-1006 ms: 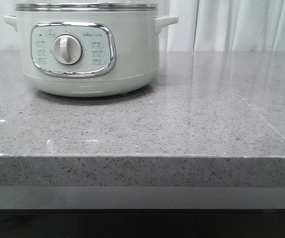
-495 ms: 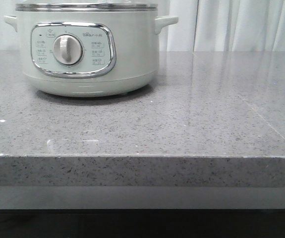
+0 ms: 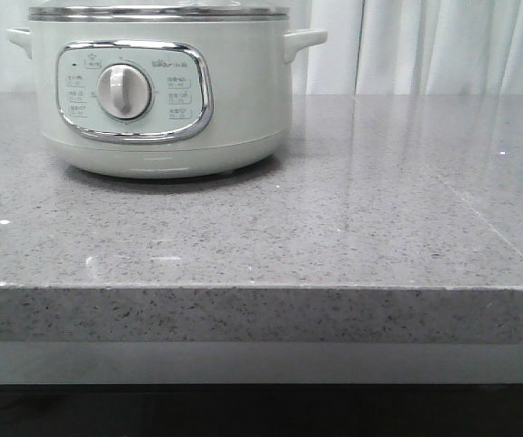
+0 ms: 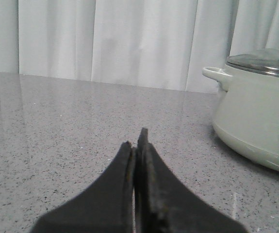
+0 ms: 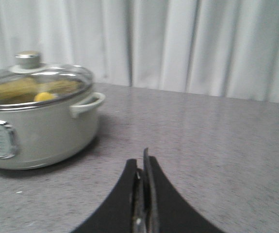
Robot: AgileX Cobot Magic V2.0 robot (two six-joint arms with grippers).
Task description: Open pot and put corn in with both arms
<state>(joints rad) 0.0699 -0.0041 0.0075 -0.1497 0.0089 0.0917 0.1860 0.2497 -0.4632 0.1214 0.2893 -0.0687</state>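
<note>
The pot (image 3: 161,91), pale green with a chrome-framed panel and a round dial, stands at the back left of the grey stone counter. A glass lid (image 5: 37,82) with a metal knob (image 5: 28,59) sits on it. Through the glass shows a yellow shape that looks like the corn (image 5: 44,96), inside the pot. My left gripper (image 4: 135,141) is shut and empty, low over the counter, with the pot (image 4: 255,116) off to one side. My right gripper (image 5: 141,160) is also shut with nothing in it, a short way from the pot (image 5: 37,126). Neither gripper appears in the front view.
The counter (image 3: 334,237) runs to a square front edge (image 3: 261,309) close to the camera. White curtains (image 3: 443,45) hang behind it. The pot's side handles (image 3: 305,41) stick out at rim height.
</note>
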